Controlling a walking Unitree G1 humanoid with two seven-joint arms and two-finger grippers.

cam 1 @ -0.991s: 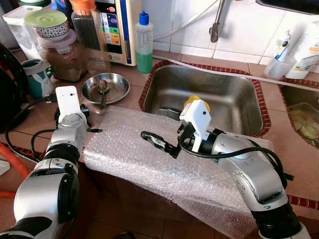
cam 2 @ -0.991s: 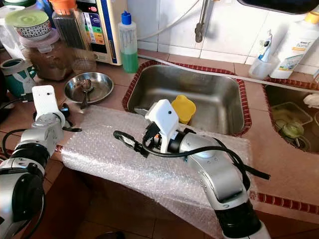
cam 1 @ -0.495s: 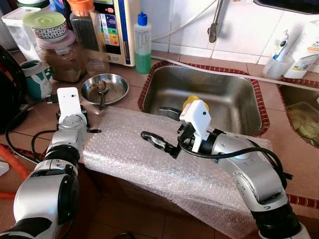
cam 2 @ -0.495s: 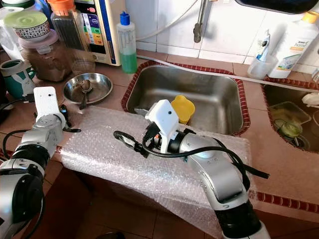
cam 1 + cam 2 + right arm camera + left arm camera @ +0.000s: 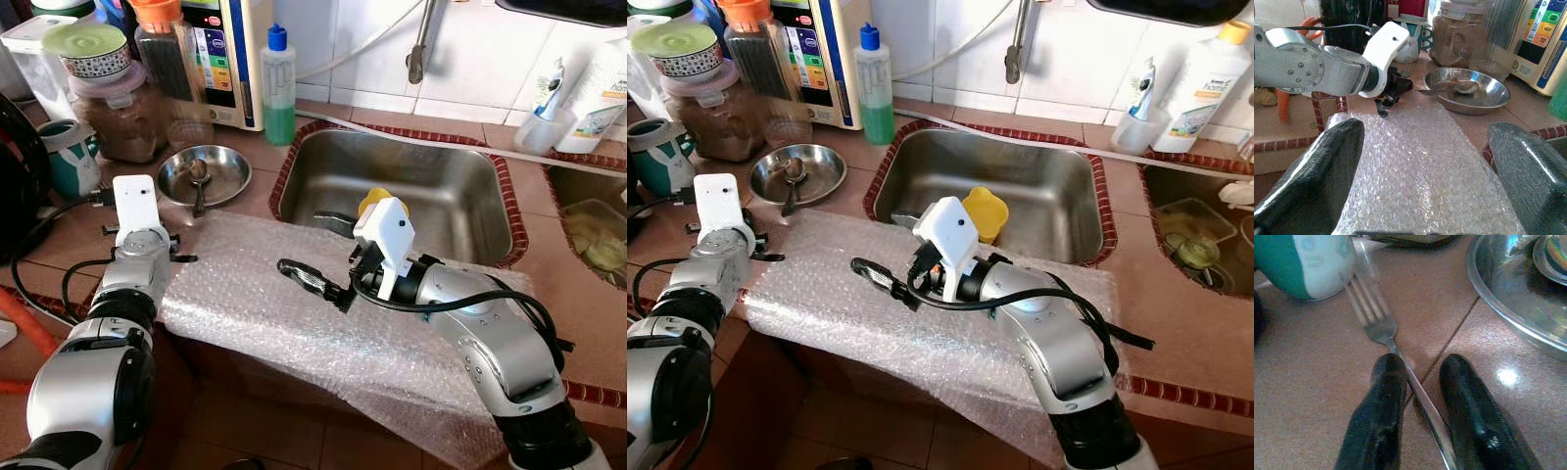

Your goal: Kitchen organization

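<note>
The left hand (image 5: 1418,382) is down on the tiled bench (image 5: 245,196) with its two black fingers (image 5: 1382,401) set either side of a fork (image 5: 1378,323); the handle runs between them, but a gap shows on each side, so the hand is part-open and has not yet pinched anything. The fork lies flat on the tile, its tines pointing at the teal mug (image 5: 67,147), roughly at 10 o'clock from the hand in the head view.

The likely trouble — a thin, flat handle on a hard tile gives the fingers little to bite on; if they close off-centre the fork may skate away or pivot, and its tines sit close enough to the mug to knock it. The steel bowl (image 5: 204,174), with a spoon (image 5: 199,174) in it, sits just beside the hand at about 1 o'clock; a wide lift could clip its rim.

The right hand (image 5: 312,282) hovers wide open and empty over the bubble wrap (image 5: 294,323), which drapes over the bench edge; the sink (image 5: 431,186) at 12 o'clock from it holds a yellow lid (image 5: 986,213). Jars (image 5: 122,108) and a green soap bottle (image 5: 279,83) crowd the back of the bench — little free room there.
</note>
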